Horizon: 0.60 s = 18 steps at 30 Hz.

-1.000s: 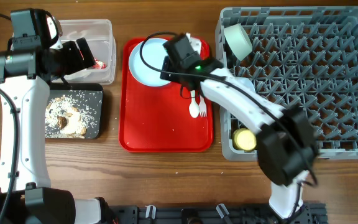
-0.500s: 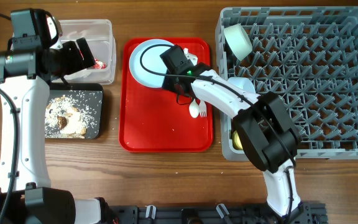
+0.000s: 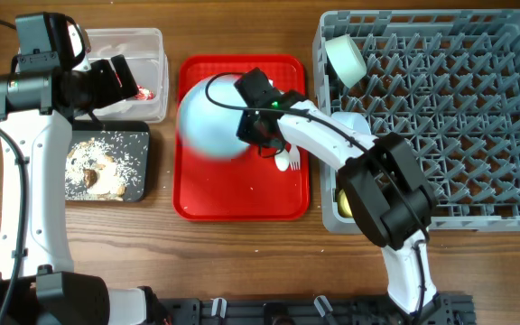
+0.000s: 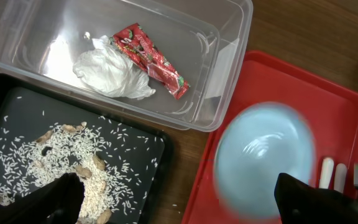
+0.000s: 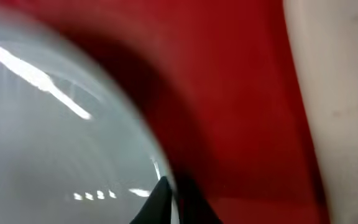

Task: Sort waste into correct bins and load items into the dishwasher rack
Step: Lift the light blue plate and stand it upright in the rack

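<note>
The light blue plate is blurred and tilted up off the red serving tray. My right gripper is shut on its right rim. In the right wrist view the plate fills the left, and my gripper pinches its edge. The white fork and spoon lie on the tray just right of the plate. My left gripper hangs open over the bins and holds nothing. In the clear tub lie the red wrapper and the white napkin. The black tray holds rice crumbs.
The grey dishwasher rack fills the right side. A pale green bowl stands at its back left corner and a yellow cup at its front left corner. The right arm stretches from the rack's front corner across the red tray.
My right gripper has closed on the plate's rim. The plate has tipped up and shifted toward the tray's front left. The left arm has not moved.
</note>
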Each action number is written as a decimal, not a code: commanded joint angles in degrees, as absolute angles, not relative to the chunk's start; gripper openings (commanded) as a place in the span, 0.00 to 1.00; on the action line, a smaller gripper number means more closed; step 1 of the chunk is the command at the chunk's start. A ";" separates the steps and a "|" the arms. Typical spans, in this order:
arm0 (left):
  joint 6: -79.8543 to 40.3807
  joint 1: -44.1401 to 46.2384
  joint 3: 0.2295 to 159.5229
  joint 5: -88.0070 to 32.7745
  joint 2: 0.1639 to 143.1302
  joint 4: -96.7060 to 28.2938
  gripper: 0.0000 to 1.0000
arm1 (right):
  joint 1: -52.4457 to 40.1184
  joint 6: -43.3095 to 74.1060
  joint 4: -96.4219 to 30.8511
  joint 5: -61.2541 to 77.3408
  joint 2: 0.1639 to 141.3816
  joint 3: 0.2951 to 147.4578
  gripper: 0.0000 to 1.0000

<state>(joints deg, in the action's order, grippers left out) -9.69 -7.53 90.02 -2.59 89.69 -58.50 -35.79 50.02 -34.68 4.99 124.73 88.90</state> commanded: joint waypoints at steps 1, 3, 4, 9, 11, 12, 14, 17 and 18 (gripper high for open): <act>-8.99 -7.68 90.35 -1.83 89.80 -58.35 1.00 | -35.09 43.88 -34.46 6.57 125.34 88.18 0.04; -8.99 -7.68 90.35 -1.83 89.78 -58.35 1.00 | -34.44 41.30 -34.35 6.55 124.40 88.29 0.04; -8.99 -7.68 90.35 -1.83 89.80 -58.35 1.00 | -34.06 40.07 -34.39 6.59 123.61 88.36 0.04; -8.99 -7.68 90.35 -1.83 89.80 -58.35 1.00 | -31.83 30.89 -34.83 10.90 115.94 89.12 0.04; -8.99 -7.68 90.35 -1.83 89.80 -58.35 1.00 | -30.52 27.05 -34.87 10.09 110.39 89.32 0.04; -8.99 -7.68 90.35 -1.83 89.78 -58.35 1.00 | -29.87 25.19 -34.92 8.67 107.55 89.32 0.03; -8.99 -7.68 90.35 -1.83 89.80 -58.35 1.00 | -28.42 22.74 -35.40 3.16 101.82 89.32 0.04; -8.99 -7.68 90.35 -1.83 89.80 -58.35 1.00 | -26.22 21.28 -36.84 -8.69 93.49 89.32 0.04; -8.99 -7.68 90.35 -1.83 89.78 -58.35 1.00 | -25.67 20.82 -37.54 -14.81 90.45 89.30 0.04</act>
